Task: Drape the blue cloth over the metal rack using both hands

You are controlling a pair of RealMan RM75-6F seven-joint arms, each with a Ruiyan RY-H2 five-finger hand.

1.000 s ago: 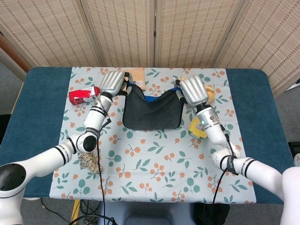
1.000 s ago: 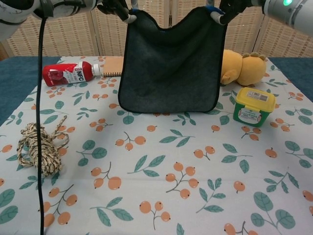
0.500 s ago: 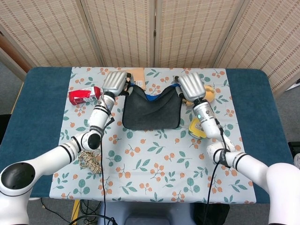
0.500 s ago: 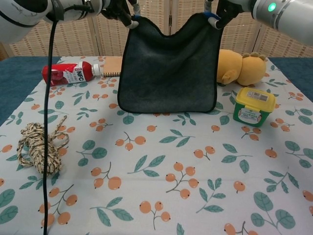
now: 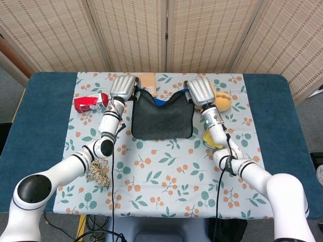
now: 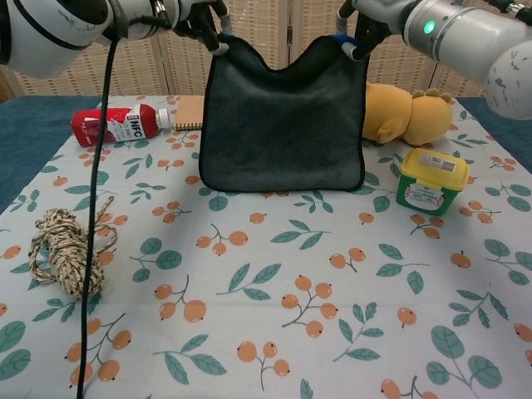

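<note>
The dark blue cloth [image 5: 162, 118] hangs as a flat sheet above the back of the table, its top edge sagging between its two upper corners. My left hand [image 5: 123, 88] pinches the upper left corner, and my right hand [image 5: 200, 92] pinches the upper right one. The chest view shows the cloth [image 6: 283, 120] hanging with its bottom edge near the tablecloth, the left hand [image 6: 199, 17] and right hand [image 6: 357, 21] at the frame's top. A blue strip [image 5: 158, 102] peeks out behind the sagging edge. I cannot make out a metal rack; the cloth covers whatever stands behind it.
A red bottle [image 6: 120, 126] lies at the back left beside a brown notebook [image 6: 191, 112]. A yellow plush toy [image 6: 403, 112] sits right of the cloth, with a yellow-lidded green tub [image 6: 431, 180] in front of it. A rope coil [image 6: 68, 249] lies at the front left.
Both hands have carried the cloth's corners lower and slightly closer together. In the chest view the cloth's top edge now shows lower.
</note>
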